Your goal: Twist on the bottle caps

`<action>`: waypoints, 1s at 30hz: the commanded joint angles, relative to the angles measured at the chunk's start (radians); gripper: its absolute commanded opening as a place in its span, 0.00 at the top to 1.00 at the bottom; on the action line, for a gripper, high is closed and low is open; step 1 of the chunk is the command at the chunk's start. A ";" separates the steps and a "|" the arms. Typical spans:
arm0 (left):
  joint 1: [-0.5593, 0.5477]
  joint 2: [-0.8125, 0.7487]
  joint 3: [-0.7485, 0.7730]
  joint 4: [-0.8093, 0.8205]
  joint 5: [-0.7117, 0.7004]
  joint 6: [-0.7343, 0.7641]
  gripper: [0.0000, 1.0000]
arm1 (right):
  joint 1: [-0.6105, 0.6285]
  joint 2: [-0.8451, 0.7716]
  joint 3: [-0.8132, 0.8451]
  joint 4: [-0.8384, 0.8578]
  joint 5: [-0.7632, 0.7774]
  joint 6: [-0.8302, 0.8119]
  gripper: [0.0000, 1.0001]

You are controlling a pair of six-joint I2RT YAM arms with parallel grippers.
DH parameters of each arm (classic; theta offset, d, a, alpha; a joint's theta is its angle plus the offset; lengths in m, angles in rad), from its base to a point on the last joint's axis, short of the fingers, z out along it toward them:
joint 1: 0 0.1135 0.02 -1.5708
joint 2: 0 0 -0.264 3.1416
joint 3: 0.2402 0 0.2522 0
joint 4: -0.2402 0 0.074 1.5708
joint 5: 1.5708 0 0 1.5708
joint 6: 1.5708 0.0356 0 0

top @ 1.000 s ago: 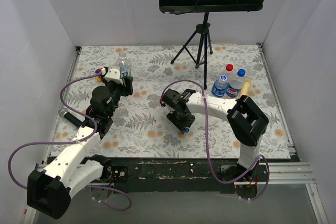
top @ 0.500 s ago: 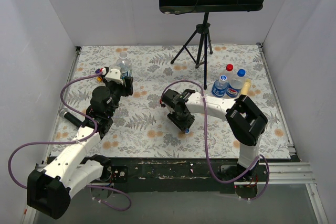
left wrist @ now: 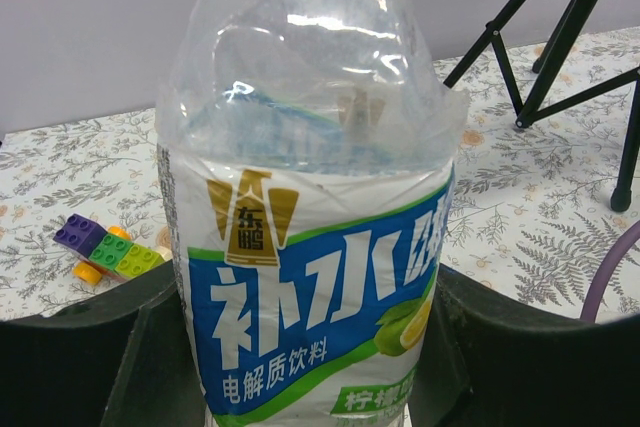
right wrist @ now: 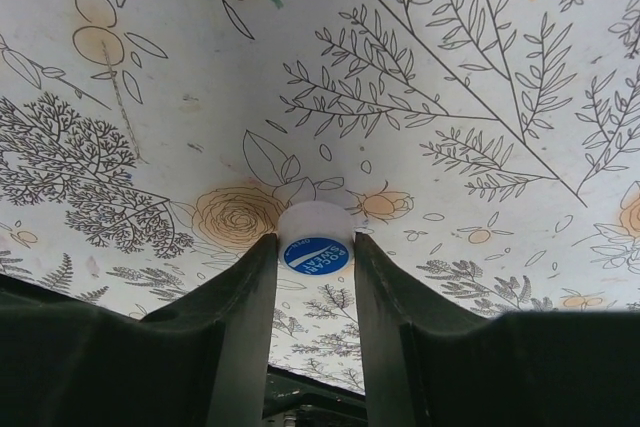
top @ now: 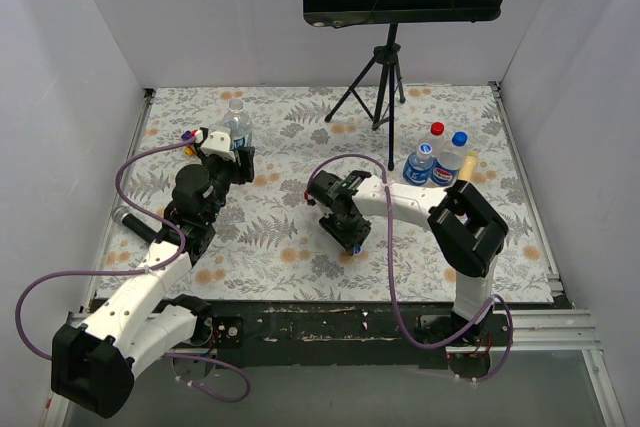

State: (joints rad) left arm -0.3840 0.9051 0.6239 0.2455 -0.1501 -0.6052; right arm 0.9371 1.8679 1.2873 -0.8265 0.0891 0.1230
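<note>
clear plastic fills the left wrist view: a bottle [left wrist: 310, 247] with a blue, white and green label stands upright between the two dark fingers [left wrist: 90, 357] of the left tool [left wrist: 310, 367], which is pinching it at label height on both sides. seen from above, that bottle [top: 236, 125] is held in the air over the left part of the flowered bench [top: 290, 137], with the left tool [top: 233, 154] closed around its lower half. just to its left lies a small toy block [left wrist: 105, 247] of purple, green and orange bricks.

nearer the middle of the bench the right tool [top: 350, 238] points down at the cloth. its wrist view shows a white cap [right wrist: 316, 237] with a round blue sticker lying on the bench, and the right tool [right wrist: 315, 259] is pressed in on it, one finger [right wrist: 245, 317] against each side of the cap.

far to the right a tight group of other bottles [top: 421, 165] stands upright, well apart from both tools. one wears a red cap [top: 437, 129] and one a blue cap [top: 460, 138]. a tan stick [top: 467, 168] leans just beside them. a black tripod [top: 378, 82] stands at the back of the bench.
</note>
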 commanded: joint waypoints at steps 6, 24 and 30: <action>-0.006 -0.035 0.034 0.003 0.047 0.022 0.47 | 0.005 -0.038 0.014 -0.016 -0.035 -0.023 0.74; -0.117 -0.048 0.037 -0.103 0.625 0.221 0.45 | -0.020 -0.508 0.067 -0.044 -0.069 -0.167 0.83; -0.243 -0.045 0.031 -0.178 0.649 0.330 0.44 | -0.020 -0.667 0.099 -0.013 -0.129 -0.243 0.85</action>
State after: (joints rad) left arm -0.5659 0.8841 0.6243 0.1303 0.4313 -0.3771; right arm 0.9188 1.2896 1.3197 -0.8650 0.0116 -0.0429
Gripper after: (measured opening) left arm 0.574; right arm 0.380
